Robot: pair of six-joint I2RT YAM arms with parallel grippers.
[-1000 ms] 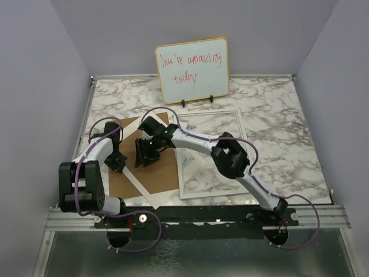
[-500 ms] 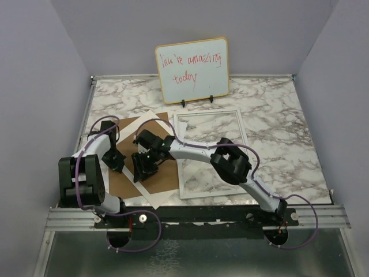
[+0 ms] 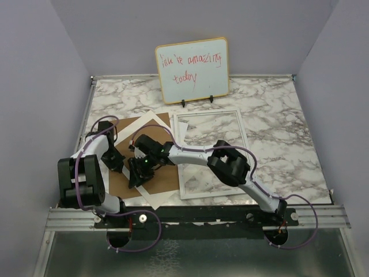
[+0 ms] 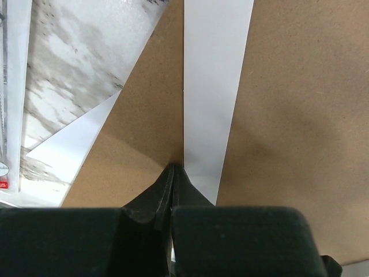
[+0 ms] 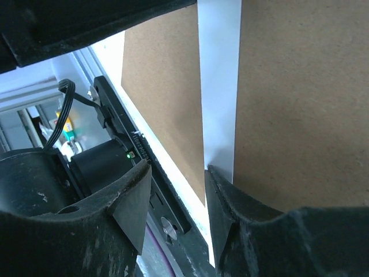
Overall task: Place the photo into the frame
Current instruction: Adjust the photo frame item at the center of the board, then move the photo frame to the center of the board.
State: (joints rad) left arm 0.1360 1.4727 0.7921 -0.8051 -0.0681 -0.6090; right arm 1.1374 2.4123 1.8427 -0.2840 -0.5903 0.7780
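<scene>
the left end effector [image 4: 173,173] is closed to a sliver at the edge of a white mat [image 4: 216,86] strip, likely to nip it, though a real grip cannot be confirmed. the right end effector [image 5: 177,176] gapes empty over the same strip and the brown backing board [image 4: 300,115]. the frame [image 3: 213,130] lies alongside on the table [image 3: 277,133]. the photo shows nowhere, perhaps hidden beneath.

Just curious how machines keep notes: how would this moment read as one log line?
left gripper: shut, tips at white strip | right gripper: open over brown board | frame: empty, right of board
</scene>
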